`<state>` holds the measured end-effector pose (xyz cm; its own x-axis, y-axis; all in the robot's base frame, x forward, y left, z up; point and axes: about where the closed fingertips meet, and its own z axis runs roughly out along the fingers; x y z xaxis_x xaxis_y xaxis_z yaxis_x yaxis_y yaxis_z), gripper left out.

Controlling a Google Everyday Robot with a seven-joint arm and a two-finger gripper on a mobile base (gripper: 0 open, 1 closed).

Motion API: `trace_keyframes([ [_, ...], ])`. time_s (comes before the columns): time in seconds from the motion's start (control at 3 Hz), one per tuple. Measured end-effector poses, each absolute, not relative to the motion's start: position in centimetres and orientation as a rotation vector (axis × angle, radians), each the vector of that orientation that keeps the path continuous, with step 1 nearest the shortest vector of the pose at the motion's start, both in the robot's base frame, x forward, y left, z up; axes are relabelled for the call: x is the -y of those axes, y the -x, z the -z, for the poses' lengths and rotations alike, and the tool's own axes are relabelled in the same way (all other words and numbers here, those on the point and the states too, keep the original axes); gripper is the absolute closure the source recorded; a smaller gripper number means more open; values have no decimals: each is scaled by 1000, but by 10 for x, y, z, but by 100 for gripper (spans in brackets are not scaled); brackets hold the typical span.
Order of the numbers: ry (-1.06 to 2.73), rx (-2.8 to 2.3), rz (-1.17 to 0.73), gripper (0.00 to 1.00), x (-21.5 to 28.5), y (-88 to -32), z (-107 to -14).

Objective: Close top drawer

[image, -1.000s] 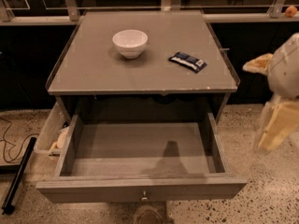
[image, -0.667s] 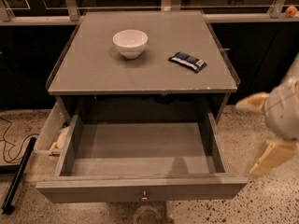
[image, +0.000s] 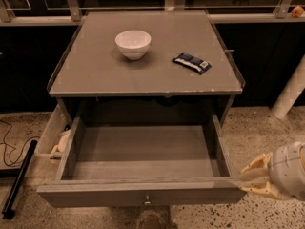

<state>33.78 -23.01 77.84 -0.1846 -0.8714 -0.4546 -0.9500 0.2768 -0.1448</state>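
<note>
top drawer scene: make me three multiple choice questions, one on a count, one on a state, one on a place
1. How many bowls stand on the cabinet top? A) one B) two C) three
2. The top drawer is: A) shut B) pulled out, nothing inside C) pulled out, full of cloths
3. The claw is: A) above the bowl B) by the drawer's right front corner C) inside the drawer

Answers: 1 A, a single white bowl shows; 2 B, its bare floor is in view; 3 B, it sits low right beside that corner.
</note>
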Motion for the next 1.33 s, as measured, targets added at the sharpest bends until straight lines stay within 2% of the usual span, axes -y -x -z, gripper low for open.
trace_keyframes([
  [0.33,1635,-2102,-234,89,229,-338,-778],
  [0.67,1635,-2102,-235,100,229,-338,-778],
  [1.33,1485,-2065,-428,100,208,-348,-709],
])
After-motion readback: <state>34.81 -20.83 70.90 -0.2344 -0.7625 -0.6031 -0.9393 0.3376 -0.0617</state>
